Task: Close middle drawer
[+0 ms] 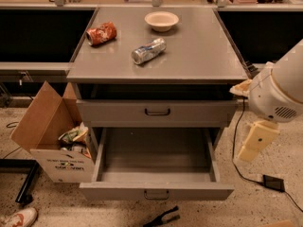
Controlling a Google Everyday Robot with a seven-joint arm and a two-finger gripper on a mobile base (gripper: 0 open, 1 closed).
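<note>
Hidden or cut off: the pulled-out body of the middle drawer (156, 192) covers whatever part of the cabinet (156, 78) lies below it. The arm runs off the right frame edge. I get only a round white housing (279, 91) and, under it, the cream plastic pincer (254, 144). I cannot tell how far the pincer is open, and nothing reads as held.

Middle drawer: drawn far out toward the camera. It is wide, shallow, flat grey metal, with a small dark loop handle at the centre of its front and a matte grey floor in view. The top drawer (157, 111) above has a taller front with a dark gap over it.

Pincer hangs right of the cabinet, outside the drawer's right wall. It is apart from the drawer and well away from the handle, over speckled flooring.

Tabletop (203, 56): smooth grey. It carries a pale round bowl (162, 20), a crushed red can (101, 33) and a dented silver can (148, 50) lying on its side.

Left of the cabinet: an open cardboard box (45, 126) with crumpled rubbish inside.
</note>
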